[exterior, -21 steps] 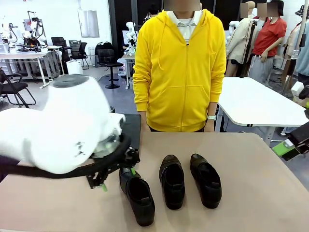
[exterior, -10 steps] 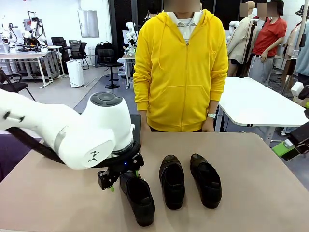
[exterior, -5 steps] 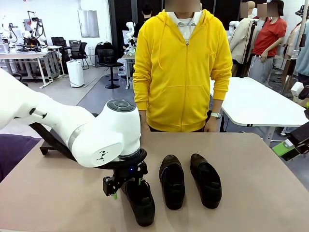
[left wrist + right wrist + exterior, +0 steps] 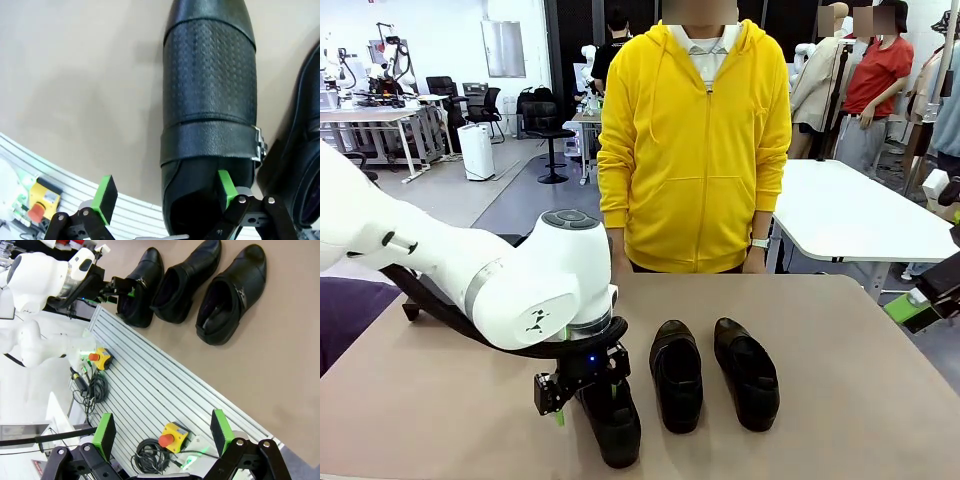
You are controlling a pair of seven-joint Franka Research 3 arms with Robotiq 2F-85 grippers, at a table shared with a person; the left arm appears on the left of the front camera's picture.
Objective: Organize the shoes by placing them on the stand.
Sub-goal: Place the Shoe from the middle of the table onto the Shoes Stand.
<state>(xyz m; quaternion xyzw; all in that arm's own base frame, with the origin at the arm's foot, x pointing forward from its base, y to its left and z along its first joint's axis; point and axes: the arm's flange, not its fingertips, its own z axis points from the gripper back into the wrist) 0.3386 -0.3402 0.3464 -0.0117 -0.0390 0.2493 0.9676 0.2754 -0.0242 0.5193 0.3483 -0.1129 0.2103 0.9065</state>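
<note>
Three black glossy shoes lie side by side on the beige table: left shoe [image 4: 612,425], middle shoe [image 4: 677,375], right shoe [image 4: 747,372]. My left gripper [image 4: 582,390] hangs low over the heel end of the left shoe [image 4: 210,125]. It is open [image 4: 165,192]: one green pad sits over the shoe's opening, the other outside over the table. The black stand [image 4: 413,303] shows at the far left, mostly hidden behind my left arm. My right gripper [image 4: 162,432] is open and holds nothing, off the table's right edge [image 4: 920,300]. The right wrist view also takes in the shoes [image 4: 185,280].
A person in a yellow hoodie [image 4: 695,140] stands at the far side, hands down behind the table edge. A ribbed metal rail [image 4: 165,385] with yellow emergency-stop boxes [image 4: 172,435] and cables runs along my side. Bare tabletop [image 4: 860,400] lies right of the shoes.
My left arm has swung in over the table and come down toward the left shoe's heel end. The shoes have not moved. The right gripper has stayed put.
</note>
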